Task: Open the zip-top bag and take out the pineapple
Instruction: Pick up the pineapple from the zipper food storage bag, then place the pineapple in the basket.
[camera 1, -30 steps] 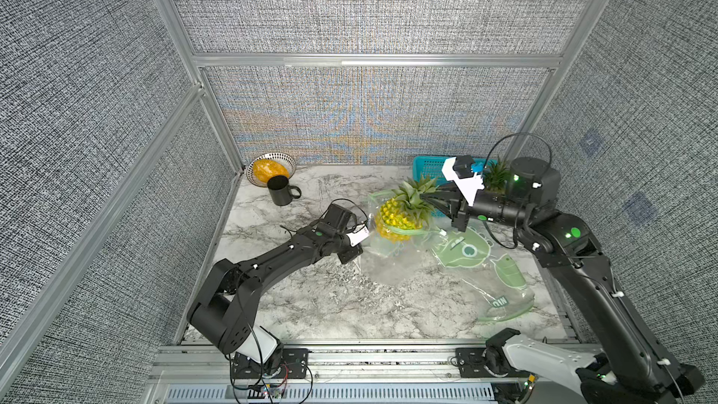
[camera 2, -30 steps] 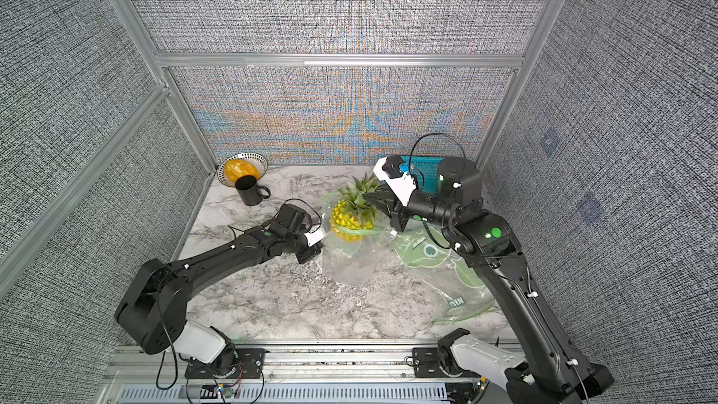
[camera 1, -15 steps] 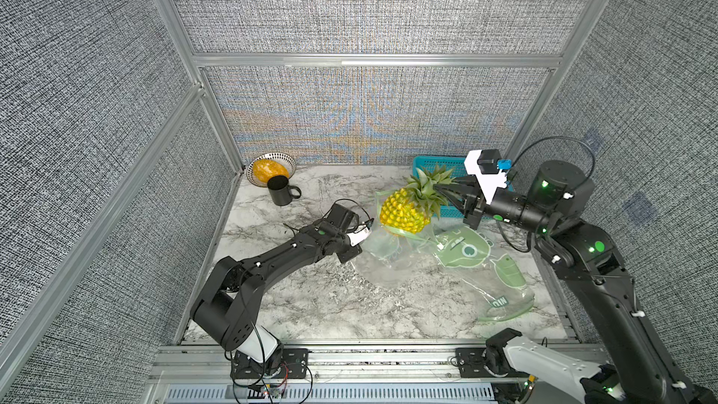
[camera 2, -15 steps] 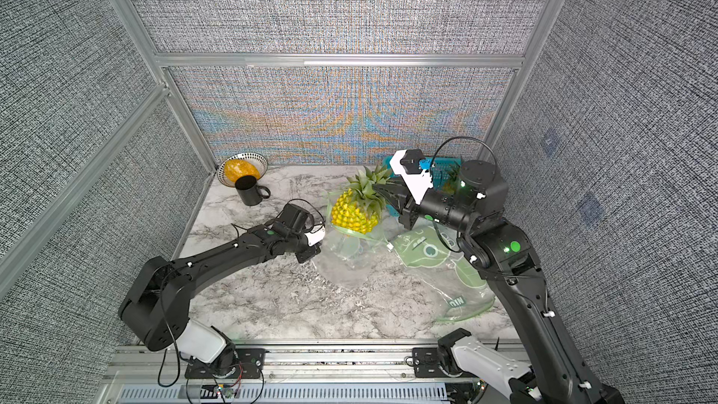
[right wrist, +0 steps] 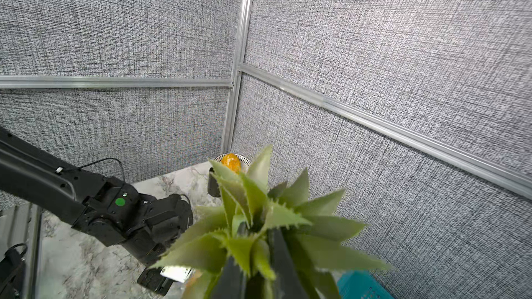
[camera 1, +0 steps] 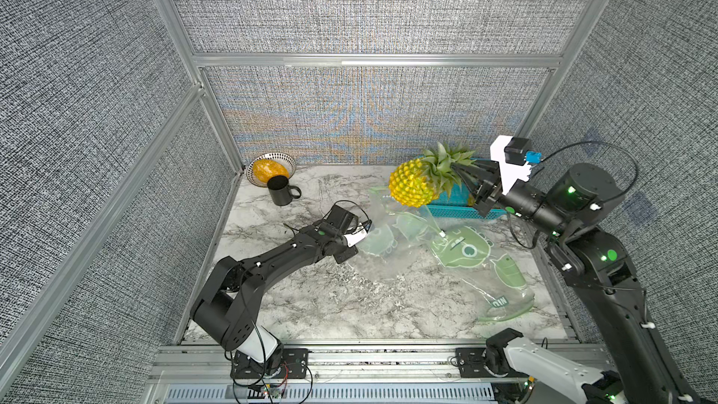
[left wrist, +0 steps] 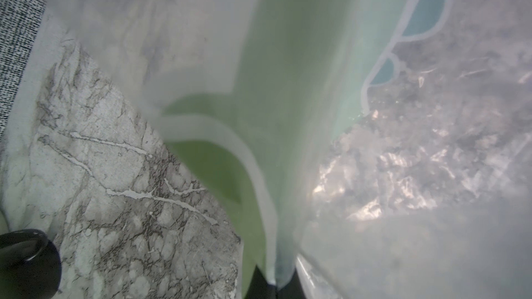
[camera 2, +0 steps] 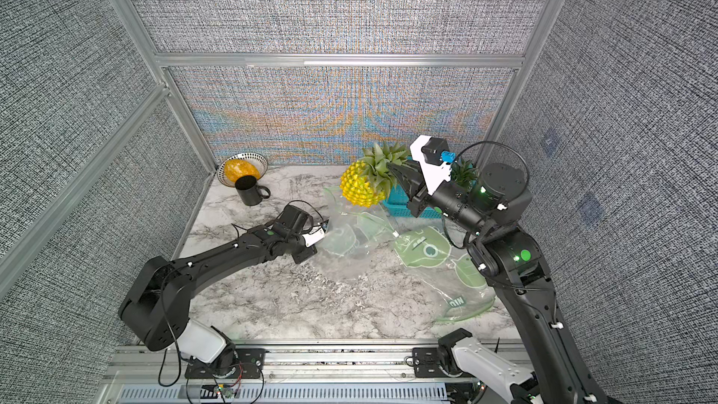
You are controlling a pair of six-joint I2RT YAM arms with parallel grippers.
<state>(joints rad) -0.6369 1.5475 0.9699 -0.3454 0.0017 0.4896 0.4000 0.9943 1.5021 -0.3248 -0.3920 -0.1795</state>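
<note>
The right gripper (camera 1: 457, 171) is clamped tight on the green leaf top of the bumpy yellow pineapple (camera 1: 411, 188). It holds the pineapple up in the air, lying on its side, with the yellow end pointing to 9 o'clock. The pineapple is out of the bag and hangs over the 1 o'clock part of the white-and-grey marble table (camera 1: 311, 305). In the right wrist view the spiky leaves (right wrist: 253, 197) fill the near part, and the dark fingers (right wrist: 283, 260) squeeze them from both sides.

The see-through plastic zip-top bag with green cartoon pictures (camera 1: 466, 254) lies flat and crumpled on the table. It runs from the middle out to 4 o'clock.

The left gripper (camera 1: 363, 233) is pinched shut on the bag's edge at its 9 o'clock end. In the left wrist view the bag's plastic (left wrist: 288, 81) goes right down between the fingers.

A teal plastic basket (camera 1: 458, 209) sits at 2 o'clock, just behind the pineapple. A black mug (camera 1: 280, 190) stands at 10 o'clock. Just beside it, in the corner, is a black-dotted white bowl (camera 1: 289, 160) with something orange in it.

Both top views show the pineapple (camera 2: 359, 188) above the bag (camera 2: 419, 250).
</note>
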